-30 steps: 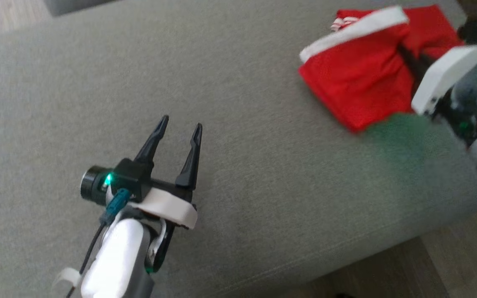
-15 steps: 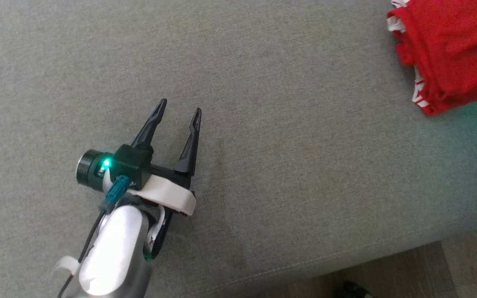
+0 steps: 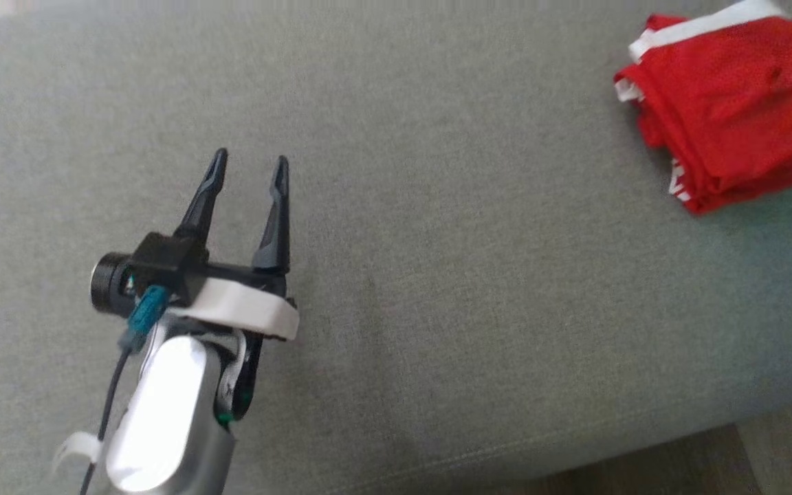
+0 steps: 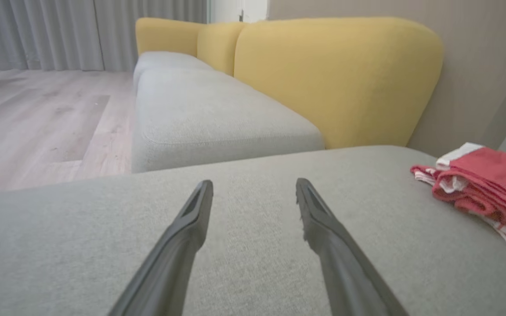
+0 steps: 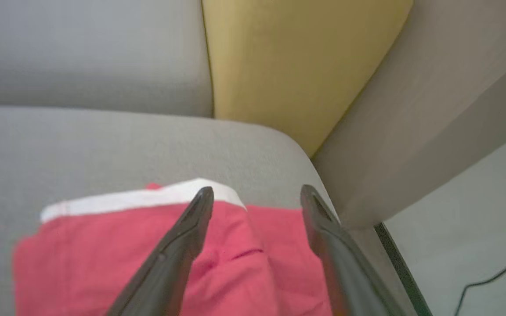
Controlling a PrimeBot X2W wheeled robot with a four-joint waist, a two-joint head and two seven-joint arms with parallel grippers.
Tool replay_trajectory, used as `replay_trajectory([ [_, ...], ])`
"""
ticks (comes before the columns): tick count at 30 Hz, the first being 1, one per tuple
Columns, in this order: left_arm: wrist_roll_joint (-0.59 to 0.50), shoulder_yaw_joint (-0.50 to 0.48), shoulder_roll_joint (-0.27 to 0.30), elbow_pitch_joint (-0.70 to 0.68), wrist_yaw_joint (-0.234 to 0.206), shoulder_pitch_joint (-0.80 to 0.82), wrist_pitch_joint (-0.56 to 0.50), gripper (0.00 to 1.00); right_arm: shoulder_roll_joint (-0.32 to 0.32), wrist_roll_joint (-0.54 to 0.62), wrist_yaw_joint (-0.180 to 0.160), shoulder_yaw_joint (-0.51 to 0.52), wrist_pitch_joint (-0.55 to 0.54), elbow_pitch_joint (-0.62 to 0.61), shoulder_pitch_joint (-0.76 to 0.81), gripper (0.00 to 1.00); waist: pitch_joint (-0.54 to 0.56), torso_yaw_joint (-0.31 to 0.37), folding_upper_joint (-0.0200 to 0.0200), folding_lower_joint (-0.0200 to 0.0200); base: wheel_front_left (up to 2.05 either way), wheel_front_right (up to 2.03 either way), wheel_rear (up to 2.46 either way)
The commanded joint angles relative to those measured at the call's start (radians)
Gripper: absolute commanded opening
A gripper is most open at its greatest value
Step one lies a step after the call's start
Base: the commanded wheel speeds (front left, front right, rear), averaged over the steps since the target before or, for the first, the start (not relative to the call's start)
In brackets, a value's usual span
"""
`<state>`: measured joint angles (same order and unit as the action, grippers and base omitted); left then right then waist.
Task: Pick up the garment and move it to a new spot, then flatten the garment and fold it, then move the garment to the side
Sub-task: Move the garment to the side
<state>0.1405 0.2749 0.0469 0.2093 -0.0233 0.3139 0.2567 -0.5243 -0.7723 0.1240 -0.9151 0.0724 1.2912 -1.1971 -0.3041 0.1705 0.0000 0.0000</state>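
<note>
Two sets of jaws, both apart and empty. Left gripper [image 3: 249, 159] over bare grey sofa cushion [image 3: 437, 240]; right gripper [image 5: 257, 191] above the folded red garment [image 3: 726, 103]. Garment, white-trimmed, lies at the cushion's far right corner, well apart from the left gripper.

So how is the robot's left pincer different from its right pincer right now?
The left pincer, two long dark fingers, hangs over the bare grey fabric sofa cushion; the right pincer hangs over the folded red garment with white trim. The left pincer is far from that garment; the right pincer is close above it, near the cushion's corner. Both are open and hold nothing.
</note>
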Motion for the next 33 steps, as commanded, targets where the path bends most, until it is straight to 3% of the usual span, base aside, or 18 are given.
replay_trajectory([
  [1, 0.012, -0.041, 0.005, -0.045, -0.003, -0.011, 0.005, 1.00, 0.010, -0.002, 0.007, 0.002, 0.040, -0.012, -0.011, 1.00, 0.068, -0.004, 0.0000, 0.0000, 0.00, 0.00, 0.00],
  [8, 0.051, -0.107, 0.004, -0.079, -0.004, -0.082, 0.005, 1.00, 0.058, -0.060, 0.007, 0.045, 0.164, -0.122, 0.084, 1.00, 0.211, -0.020, 0.0000, 0.0000, 0.00, 0.00, 0.00],
  [14, 0.062, -0.149, 0.004, -0.071, -0.020, -0.137, 0.005, 1.00, 0.042, -0.062, 0.007, 0.144, 0.188, -0.303, 0.228, 1.00, 0.291, -0.038, 0.0000, 0.0000, 0.00, 0.00, 0.00],
  [20, 0.051, -0.176, 0.004, -0.045, -0.025, -0.163, 0.005, 1.00, 0.027, 0.085, 0.007, 0.384, 0.189, -0.559, 0.477, 1.00, 0.318, -0.077, 0.0000, 0.0000, 0.00, 0.00, 0.00],
  [21, 0.060, -0.185, 0.004, -0.034, -0.023, -0.168, 0.005, 1.00, 0.041, 0.147, 0.007, 0.480, 0.189, -0.647, 0.577, 1.00, 0.322, -0.094, 0.0000, 0.0000, 0.00, 0.00, 0.00],
  [25, 0.071, -0.199, 0.003, -0.020, -0.030, -0.174, 0.005, 1.00, 0.108, 0.261, 0.007, 0.647, 0.189, -0.816, 0.779, 1.00, 0.328, -0.129, 0.0000, 0.0000, 0.00, 0.00, 0.00],
  [33, 0.061, -0.219, 0.003, -0.027, -0.048, -0.199, 0.005, 1.00, 0.242, 0.417, 0.007, 0.815, 0.189, -0.996, 1.024, 1.00, 0.334, -0.170, 0.0000, 0.0000, 0.00, 0.00, 0.00],
])
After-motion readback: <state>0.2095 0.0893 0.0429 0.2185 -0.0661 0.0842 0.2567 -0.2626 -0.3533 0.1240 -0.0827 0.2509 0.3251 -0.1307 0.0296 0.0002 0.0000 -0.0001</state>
